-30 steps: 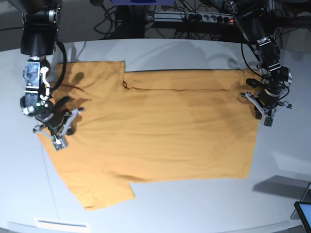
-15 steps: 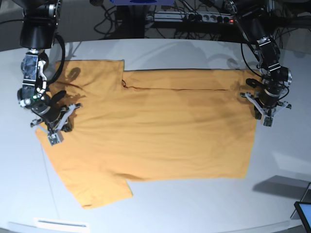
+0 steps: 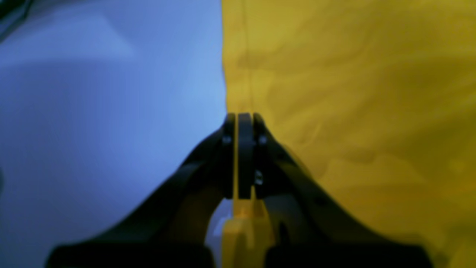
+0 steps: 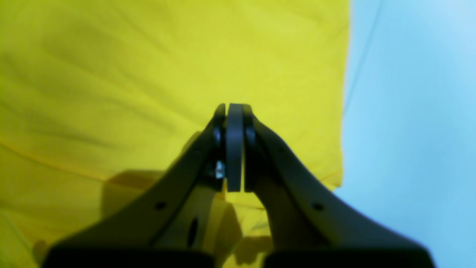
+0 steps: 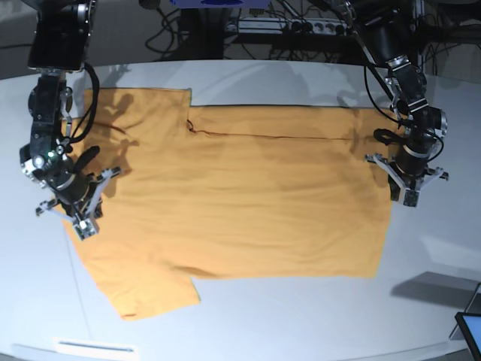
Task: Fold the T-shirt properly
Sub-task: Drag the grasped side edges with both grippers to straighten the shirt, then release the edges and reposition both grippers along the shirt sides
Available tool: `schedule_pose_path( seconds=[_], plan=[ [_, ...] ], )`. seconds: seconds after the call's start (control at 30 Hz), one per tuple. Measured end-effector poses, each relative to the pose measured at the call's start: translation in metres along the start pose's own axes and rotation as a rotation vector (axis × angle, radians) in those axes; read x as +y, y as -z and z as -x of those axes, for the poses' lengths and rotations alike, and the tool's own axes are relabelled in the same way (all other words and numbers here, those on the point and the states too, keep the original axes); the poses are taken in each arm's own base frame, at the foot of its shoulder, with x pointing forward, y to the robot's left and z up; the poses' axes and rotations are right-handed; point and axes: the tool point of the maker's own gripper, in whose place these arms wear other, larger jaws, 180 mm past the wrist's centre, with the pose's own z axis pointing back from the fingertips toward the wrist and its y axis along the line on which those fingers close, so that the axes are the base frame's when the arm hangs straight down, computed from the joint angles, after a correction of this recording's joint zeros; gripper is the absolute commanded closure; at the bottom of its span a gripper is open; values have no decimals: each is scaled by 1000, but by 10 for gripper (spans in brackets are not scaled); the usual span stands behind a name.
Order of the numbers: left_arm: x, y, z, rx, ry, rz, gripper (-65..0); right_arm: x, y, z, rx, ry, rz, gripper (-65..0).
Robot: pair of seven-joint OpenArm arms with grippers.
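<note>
The orange-yellow T-shirt (image 5: 240, 203) lies spread flat on the white table (image 5: 248, 331), sleeves toward the base view's left, with a small dark looped mark (image 5: 194, 128) near its far edge. My left gripper (image 5: 408, 197) is at the shirt's right hem. In the left wrist view it (image 3: 240, 123) is shut, with nothing between the fingers, above the shirt's edge (image 3: 334, 111). My right gripper (image 5: 79, 222) is at the shirt's left edge, between the sleeves. In the right wrist view it (image 4: 232, 111) is shut and empty above the cloth (image 4: 148, 74) near that edge.
Cables and a power strip (image 5: 301, 26) run along the back beyond the table. A screen corner (image 5: 470, 331) shows at the front right. A white label (image 5: 94, 347) lies at the table's front left edge.
Both grippers have shifted toward the base view's left and the shirt has slid that way with them. Its right hem and front sleeve now lie a little further left.
</note>
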Motion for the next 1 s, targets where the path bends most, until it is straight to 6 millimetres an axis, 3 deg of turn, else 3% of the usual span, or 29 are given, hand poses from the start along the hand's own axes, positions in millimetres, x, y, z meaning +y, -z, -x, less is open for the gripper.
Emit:
schedule_pose_path(
  seconds=[0.13,0.27,0.43,0.67,0.77,0.83,0.9,1.0],
  plan=[
    [-6,1,-1,48,43,11,-5,24,-2,-1,7,-44,-44,0],
    [-19,-3,-24,-12,78,31,-5,16,-11,-16,-40,-55,-10,0],
    [-24,-8,-18,3,84,38,-5,23,-16,-1,-5,-61,-19,0],
    [-14,-1,-51,-72,75,14,-7,-20,-26,4,-8,-2,83,-1],
    [-15,5,-47,-54,63,21,-54,-29,-23,3,8,0,77,-1],
    [-12,10,-45,-35,59,16,-82,-47,-18,2,43,-4,101,-1],
    [-6,14,-46,-26,80,3,-91,-66,-14,-3,53,-16,111,-1],
    [-4,21,-40,13,105,-6,-96,-76,-2,-1,86,-14,86,-1]
  ],
)
